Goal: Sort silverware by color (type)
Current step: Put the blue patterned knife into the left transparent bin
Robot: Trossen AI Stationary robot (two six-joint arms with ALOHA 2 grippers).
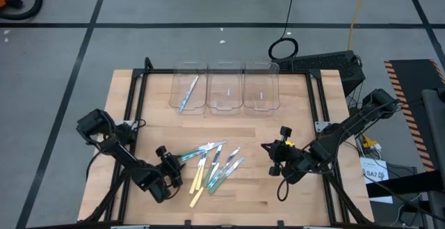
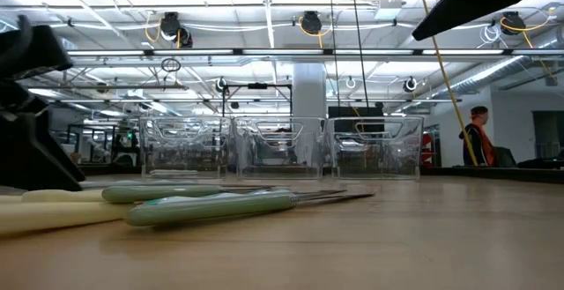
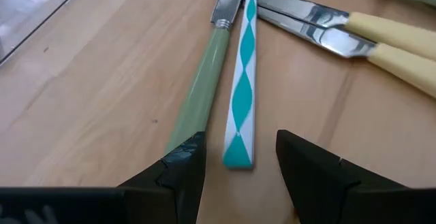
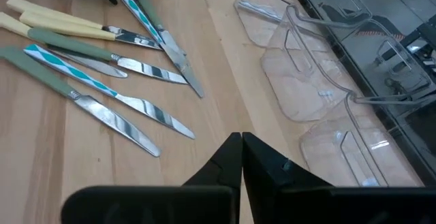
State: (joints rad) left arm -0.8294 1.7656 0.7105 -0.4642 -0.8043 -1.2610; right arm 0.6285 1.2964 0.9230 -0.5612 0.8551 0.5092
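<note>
the table is pale wood, with a dark frame along its left and right edges. three clear bins stand side by side at its far edge, well ahead of both sets of jaws; the leftmost bin holds one blue-handled knife, the other two show no utensil.

the left arm reaches in from the table's left side. its left gripper is low over the wood with its jaws spread, the butt end of a teal-and-white knife lying between the two tips and not touching either. a green knife lies just beside that one, its handle end running under the one finger. two yellow knives lie a little farther ahead of these jaws, their blades pointing toward the teal knife's blade.

the rest of the silverware lies loose in a fan on the wood, starting at the left jaws and spreading away toward the right arm: green, teal-patterned and pale yellow handles, some blades overlapping.

the right gripper hangs over bare wood, well apart from the pile, its jaws pressed together on nothing.
</note>
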